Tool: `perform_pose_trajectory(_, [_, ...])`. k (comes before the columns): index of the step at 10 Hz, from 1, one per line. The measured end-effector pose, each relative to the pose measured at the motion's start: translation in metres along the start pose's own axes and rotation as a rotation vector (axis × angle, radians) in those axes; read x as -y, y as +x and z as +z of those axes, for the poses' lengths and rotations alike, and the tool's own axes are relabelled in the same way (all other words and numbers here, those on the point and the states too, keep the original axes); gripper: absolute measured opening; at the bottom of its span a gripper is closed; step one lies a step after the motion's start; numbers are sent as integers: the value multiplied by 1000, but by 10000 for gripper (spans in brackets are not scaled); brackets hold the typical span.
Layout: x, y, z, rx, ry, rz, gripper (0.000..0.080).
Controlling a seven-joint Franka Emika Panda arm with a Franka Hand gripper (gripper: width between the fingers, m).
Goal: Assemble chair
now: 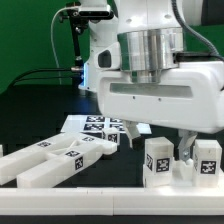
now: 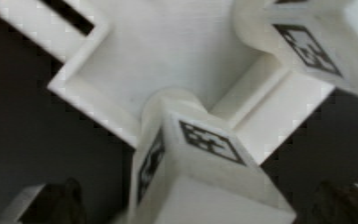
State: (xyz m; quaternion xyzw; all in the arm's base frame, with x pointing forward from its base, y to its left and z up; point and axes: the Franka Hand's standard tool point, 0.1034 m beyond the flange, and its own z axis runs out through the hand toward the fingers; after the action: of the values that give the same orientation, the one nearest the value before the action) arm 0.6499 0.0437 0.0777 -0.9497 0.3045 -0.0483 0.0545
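Note:
The chair is in loose white tagged parts. In the exterior view two upright tagged blocks (image 1: 160,160) (image 1: 207,160) stand at the right, under my gripper (image 1: 185,152); a grey finger and a low white piece show between them. The wrist view shows my gripper (image 2: 197,205) open, its dark fingers (image 2: 51,200) on either side of a tagged white block (image 2: 202,145), with a gap on each side. Beyond that block lies a white angular part (image 2: 176,70) with another tag (image 2: 309,45). Long white bars (image 1: 50,160) lie at the exterior view's left.
A flat white piece with several tags (image 1: 98,126) lies behind the bars. A low white rail (image 1: 110,205) runs along the front edge. The arm's big white body (image 1: 165,90) hides much of the right side. A green backdrop stands behind.

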Motion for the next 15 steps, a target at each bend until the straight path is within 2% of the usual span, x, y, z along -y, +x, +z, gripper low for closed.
perform_pose_trajectory(3, [0,1,-9,-3,2,-367,649])
perform_pose_trajectory(6, [-3,2,-7,-2,-6,-545,649])
perform_pose_trajectory(7, [-2,3,-6,-8,-15,-689,649])
perform_pose_trajectory(9, [-3,3,-6,-8,-15,-624,630])
perform_pose_trajectory(10, [-3,3,-5,-8,-16,-621,425])
perform_pose_trajectory(11, [-3,3,-5,-8,-16,-581,288])
perform_pose_trajectory(13, [-3,3,-5,-8,-14,-410,281])
perform_pose_trajectory(15, [-1,5,-4,-27,-24,-198,281])
